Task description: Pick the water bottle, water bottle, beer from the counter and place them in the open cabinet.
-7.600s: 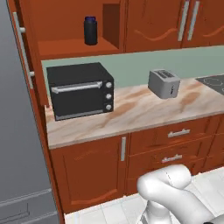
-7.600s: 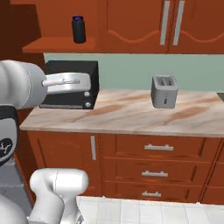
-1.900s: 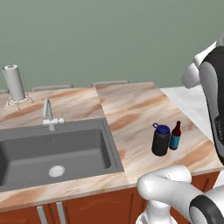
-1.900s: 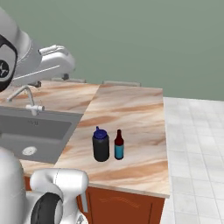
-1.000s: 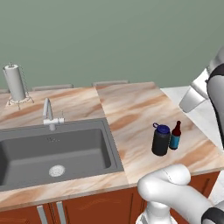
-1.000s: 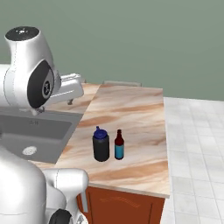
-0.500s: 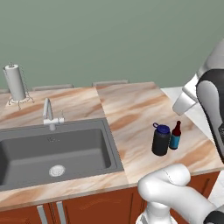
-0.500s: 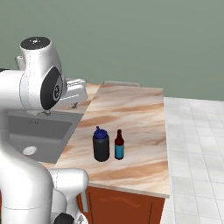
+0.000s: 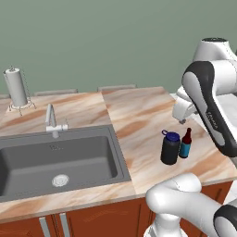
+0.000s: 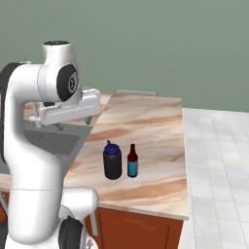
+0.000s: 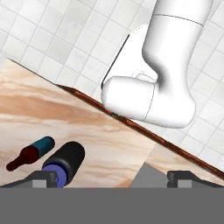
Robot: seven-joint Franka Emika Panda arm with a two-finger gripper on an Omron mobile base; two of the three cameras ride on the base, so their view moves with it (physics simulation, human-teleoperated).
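**Open gripper hanging above the counter**

The gripper (image 11: pixel 112 177) is hanging with its jaws spread wide, gripping nothing, above the counter (image 9: pixel 139 115). Below it, a water bottle (image 9: pixel 170 147) and the beer (image 9: pixel 186 143) are standing upright just beside each other near the counter's front edge, right of the sink (image 9: pixel 55 155).

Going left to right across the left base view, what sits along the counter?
Paper towel roll → faucet → sink → water bottle → beer.
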